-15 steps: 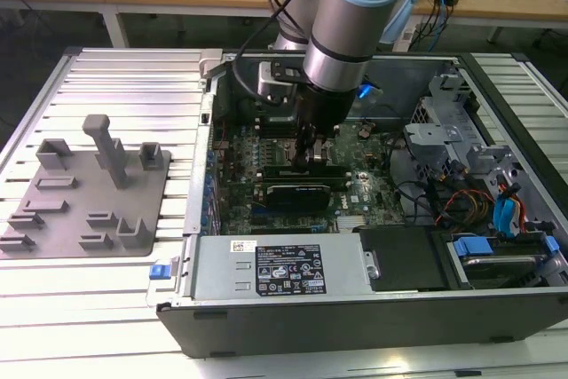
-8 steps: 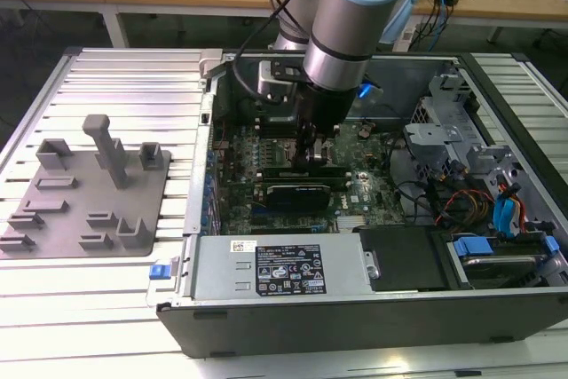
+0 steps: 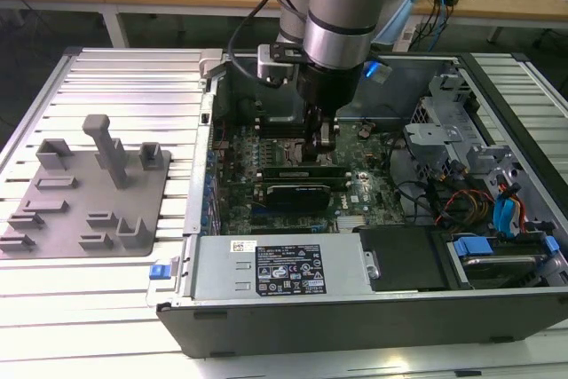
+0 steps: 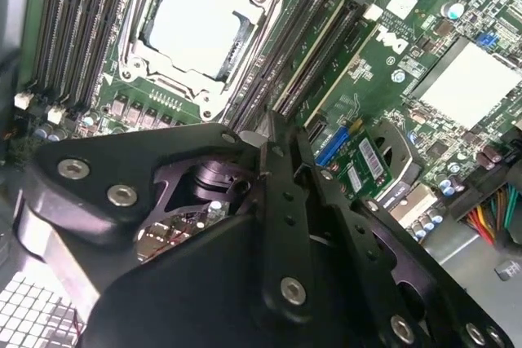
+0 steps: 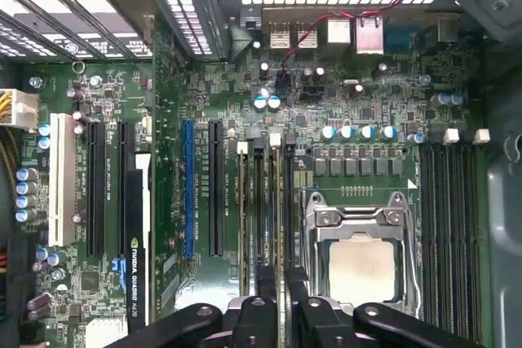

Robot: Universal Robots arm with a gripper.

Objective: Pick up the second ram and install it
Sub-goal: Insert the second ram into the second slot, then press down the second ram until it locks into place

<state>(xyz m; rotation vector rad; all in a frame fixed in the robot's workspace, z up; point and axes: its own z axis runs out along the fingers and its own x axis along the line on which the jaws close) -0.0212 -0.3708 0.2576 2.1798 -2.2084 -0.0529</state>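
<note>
Exterior view is showing the arm reaching down into the computer case [image 3: 497, 122], jaws shut on nothing by the second ram [image 5: 277, 201], which is standing in a slot beside the processor socket [image 5: 363, 262]. Looks mostly done, with nothing held in the jaws now.

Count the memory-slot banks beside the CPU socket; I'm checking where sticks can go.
2. One bank lies on one side of the CPU socket; the other lies on the opposite side, its end hidden under the gripper.
</note>
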